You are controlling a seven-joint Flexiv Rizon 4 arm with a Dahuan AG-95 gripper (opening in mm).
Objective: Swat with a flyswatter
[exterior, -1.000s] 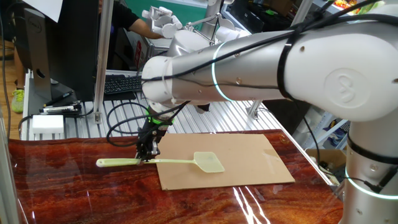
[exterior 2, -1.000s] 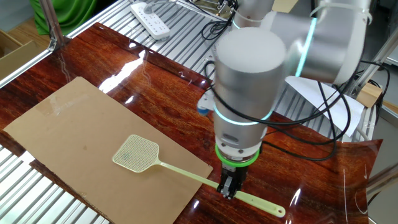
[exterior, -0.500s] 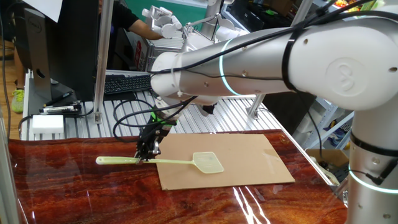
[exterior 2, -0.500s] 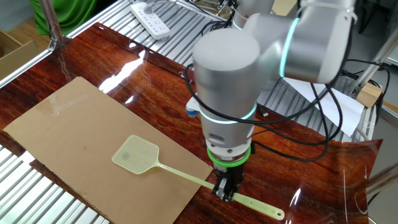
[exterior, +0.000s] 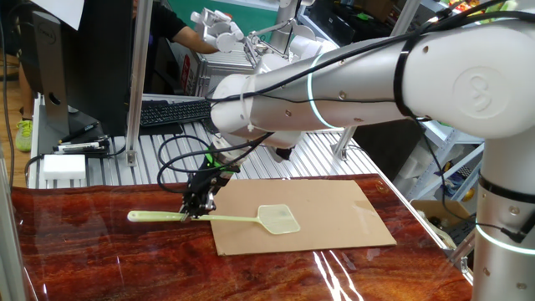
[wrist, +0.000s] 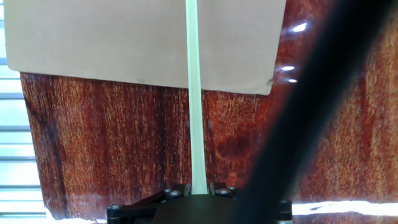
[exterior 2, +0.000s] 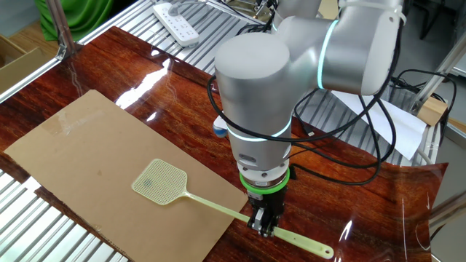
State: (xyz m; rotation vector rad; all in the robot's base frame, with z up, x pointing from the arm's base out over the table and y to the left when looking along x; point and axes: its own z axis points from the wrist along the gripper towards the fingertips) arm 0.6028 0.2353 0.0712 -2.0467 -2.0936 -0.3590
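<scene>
The black two-finger hand [exterior 2: 264, 223] is clamped on the thin handle of the pale yellow-green plastic flyswatter [exterior 2: 211, 205]. The handle is held low over the glossy reddish wooden desk [exterior 2: 331, 207], with the squarish mesh head lying on the flat brown cardboard sheet [exterior 2: 87, 153].

I work in a lab — keyboard [exterior: 163, 113], power strip [exterior 2: 175, 22], metal slat bench [exterior 2: 22, 193] around my wood-grain table [exterior 2: 196, 91].

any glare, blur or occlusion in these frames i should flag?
One fixed view: glare streaks on the glossy wooden table; the flyswatter is sharp. The other fixed view: highlights on the table's far side; the arm fills mid-frame. Hand view: a dark, defocused diagonal band, too blurred to identify, covers the right; the gripper is cropped at the bottom.
</scene>
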